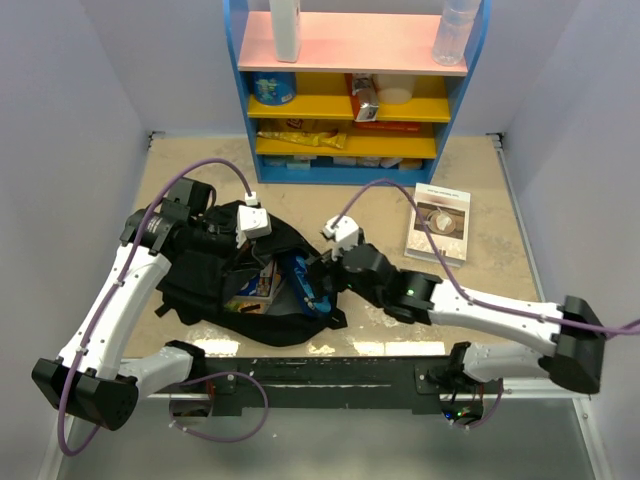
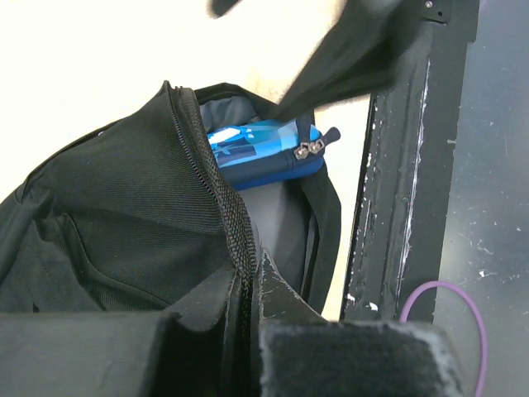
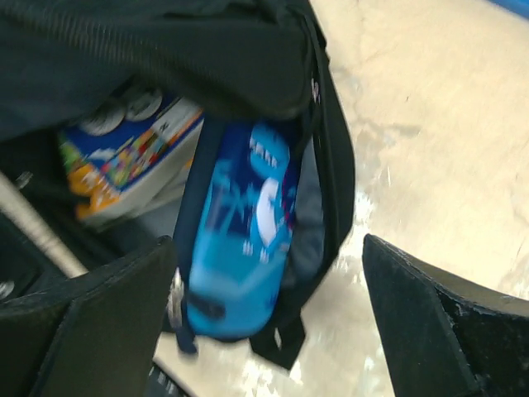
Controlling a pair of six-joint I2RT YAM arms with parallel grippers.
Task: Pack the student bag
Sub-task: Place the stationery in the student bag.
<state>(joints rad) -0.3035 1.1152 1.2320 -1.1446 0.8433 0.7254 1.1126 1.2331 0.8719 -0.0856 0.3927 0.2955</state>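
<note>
Right tool (image 3: 269,248), fingers spread wide apart and holding nothing, hovers just above a blue pencil case (image 3: 235,273) that lies inside the open mouth of the student bag (image 1: 200,300). Beside the case, also inside, sits a colourful book (image 3: 124,157). Left tool (image 2: 248,285) is closed, pinching the bag's zipper edge. The black bag lies on the desk (image 1: 490,270) between the two arms. A pale book (image 1: 440,222) lies on the desk, well apart to the right, unpacked. Packing looks partly done: that book and the zipping seem to remain.
</note>
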